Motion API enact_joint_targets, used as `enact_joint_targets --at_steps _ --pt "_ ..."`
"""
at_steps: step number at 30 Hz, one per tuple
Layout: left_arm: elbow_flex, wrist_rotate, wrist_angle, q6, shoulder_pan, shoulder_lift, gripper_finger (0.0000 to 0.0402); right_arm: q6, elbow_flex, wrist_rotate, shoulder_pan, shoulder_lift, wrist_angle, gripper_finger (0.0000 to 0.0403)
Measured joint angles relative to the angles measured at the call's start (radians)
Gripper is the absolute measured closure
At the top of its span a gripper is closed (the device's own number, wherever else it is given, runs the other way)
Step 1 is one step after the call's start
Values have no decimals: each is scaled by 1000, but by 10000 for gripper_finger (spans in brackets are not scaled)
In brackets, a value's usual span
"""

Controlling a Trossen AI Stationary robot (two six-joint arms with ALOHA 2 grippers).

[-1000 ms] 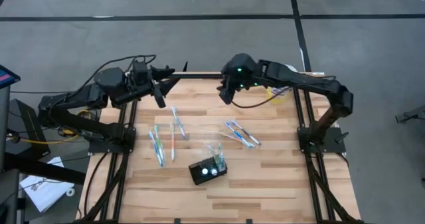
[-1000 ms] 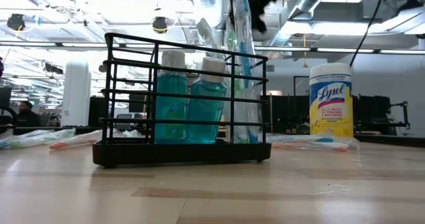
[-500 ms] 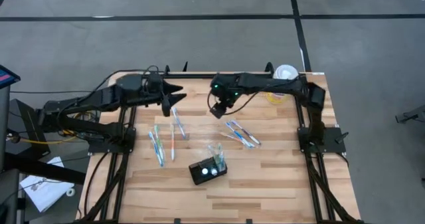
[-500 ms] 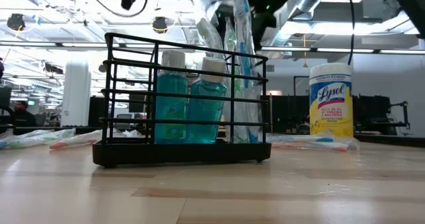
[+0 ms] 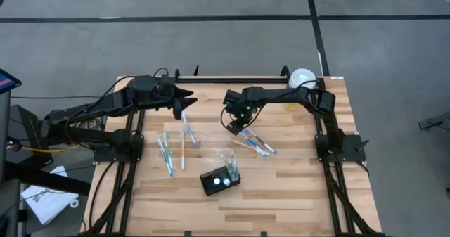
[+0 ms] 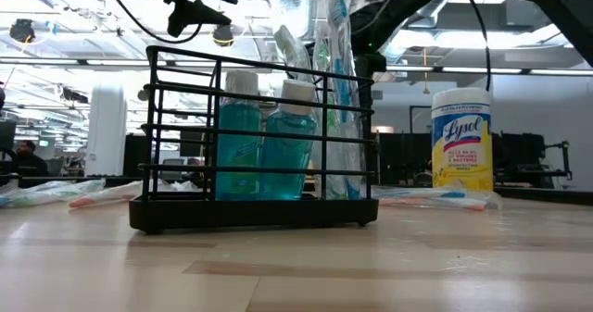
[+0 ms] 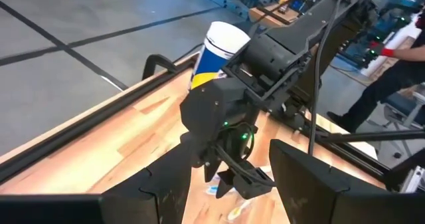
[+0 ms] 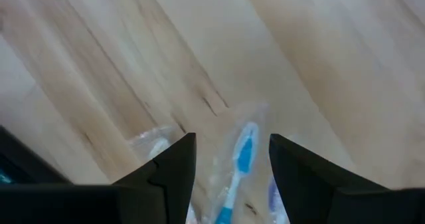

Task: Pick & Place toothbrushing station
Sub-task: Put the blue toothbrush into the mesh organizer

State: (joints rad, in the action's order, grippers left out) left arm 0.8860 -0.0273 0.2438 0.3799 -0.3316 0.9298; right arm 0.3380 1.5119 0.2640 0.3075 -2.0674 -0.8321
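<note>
The toothbrushing station [image 5: 219,180] is a black wire holder standing on its base near the table's middle front. In the low view [image 6: 255,136] it holds two teal bottles and several wrapped toothbrushes. My right gripper [image 5: 236,124] is open, pointing down just above a bunch of wrapped toothbrushes [image 5: 254,141]. Its wrist view shows a blue wrapped toothbrush [image 8: 242,161] between the fingers, untouched. My left gripper [image 5: 186,100] is open and empty, held above the far left of the table near another wrapped toothbrush [image 5: 187,128].
More wrapped toothbrushes [image 5: 169,155] lie at the left middle. A white-and-yellow wipes canister [image 5: 302,79] stands at the far right corner and also shows in the low view [image 6: 460,141]. Bare wood lies along the front edge.
My right gripper has come from the far edge toward the table's middle and down, until it is over the right-hand bunch of toothbrushes. My left gripper has gone a little toward the right. The station has stayed where it was.
</note>
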Motion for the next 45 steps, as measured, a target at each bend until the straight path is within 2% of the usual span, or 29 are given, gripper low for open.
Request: enact_joint_targets --at_steps 15,23,31,38,41,43,45 --pt "0 0 -1 14 -17 0 204 -57 -1 9 63 0 72 234" --pt "0 1 2 23 -18 0 204 -53 -1 34 41 0 85 229" --pt "0 17 3 22 -18 0 204 -6 -140 35 -11 9 132 220" --pt "0 24 3 21 -18 0 204 14 -144 24 -1 23 190 232" --pt "0 27 3 21 -18 0 204 19 -144 17 11 32 224 258" --pt "0 27 3 21 -18 0 204 6 -144 20 19 41 228 304" --pt "0 27 3 21 -18 0 204 -3 -143 21 25 41 247 367"
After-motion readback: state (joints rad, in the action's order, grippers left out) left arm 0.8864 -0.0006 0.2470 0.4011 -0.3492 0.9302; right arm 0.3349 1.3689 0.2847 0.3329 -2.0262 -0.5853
